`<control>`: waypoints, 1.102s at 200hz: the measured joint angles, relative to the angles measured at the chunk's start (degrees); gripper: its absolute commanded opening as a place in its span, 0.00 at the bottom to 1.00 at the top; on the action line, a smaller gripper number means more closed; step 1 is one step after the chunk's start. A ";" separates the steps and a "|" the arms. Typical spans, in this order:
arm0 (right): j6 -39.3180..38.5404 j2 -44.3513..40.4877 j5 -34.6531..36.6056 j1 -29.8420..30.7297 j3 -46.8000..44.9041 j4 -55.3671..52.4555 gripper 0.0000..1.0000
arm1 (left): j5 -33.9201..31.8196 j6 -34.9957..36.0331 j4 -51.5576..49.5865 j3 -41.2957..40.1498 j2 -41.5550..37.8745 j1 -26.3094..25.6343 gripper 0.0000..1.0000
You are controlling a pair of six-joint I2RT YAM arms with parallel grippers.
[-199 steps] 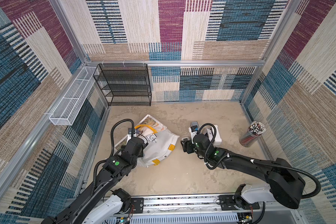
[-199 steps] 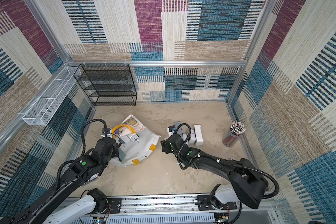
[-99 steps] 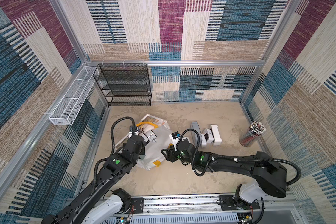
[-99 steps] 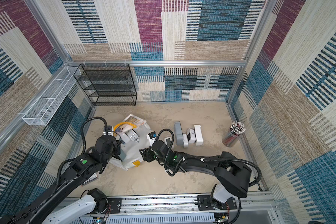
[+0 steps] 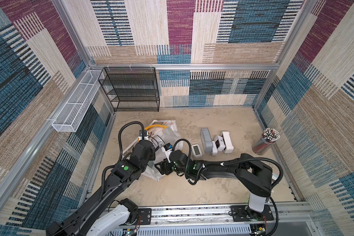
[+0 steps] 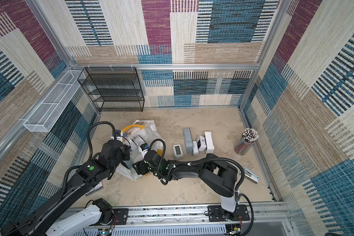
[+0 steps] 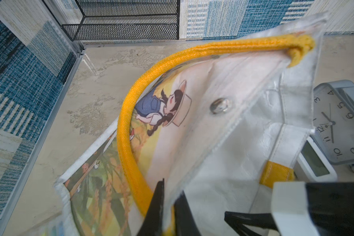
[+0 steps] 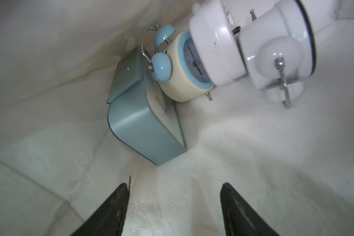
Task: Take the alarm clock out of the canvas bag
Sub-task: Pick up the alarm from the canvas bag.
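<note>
Inside white yellow-handled canvas bag (image 8: 49, 85), reaching with right gripper (image 8: 175, 190) spread, pinching rim with left gripper (image 7: 171, 212); could snag fabric, shoving teal boxy alarm clock (image 8: 139, 126) deeper.

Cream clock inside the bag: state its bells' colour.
Light blue bells; the right wrist view shows them best.

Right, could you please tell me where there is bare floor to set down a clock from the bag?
Bare floor: behind the row of clocks, right of the black mesh shelf; and between that row and the pencil holder. Crowded: between the canvas bag and the white digital clock, where the right arm crosses.
</note>
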 measured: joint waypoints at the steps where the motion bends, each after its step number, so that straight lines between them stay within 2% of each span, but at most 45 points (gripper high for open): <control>1: 0.00 0.07 0.00 0.02 0.07 0.00 0.74 | 0.00 0.04 0.09 0.00 0.04 0.00 0.00; 60: -0.63 3.96 -0.35 2.05 3.65 0.15 0.74 | 2.95 1.64 3.82 0.09 1.81 0.09 0.00; 125: -1.55 6.43 3.67 3.58 6.38 0.15 0.76 | 7.08 7.37 10.14 -1.73 3.23 0.09 0.00; 175: -2.45 8.04 8.24 3.56 8.22 -0.70 0.83 | 9.38 10.12 14.12 -2.21 3.80 0.22 0.00; 220: -6.54 7.96 11.37 3.54 8.57 -1.77 0.89 | 10.49 10.12 14.05 -2.80 1.81 0.22 0.00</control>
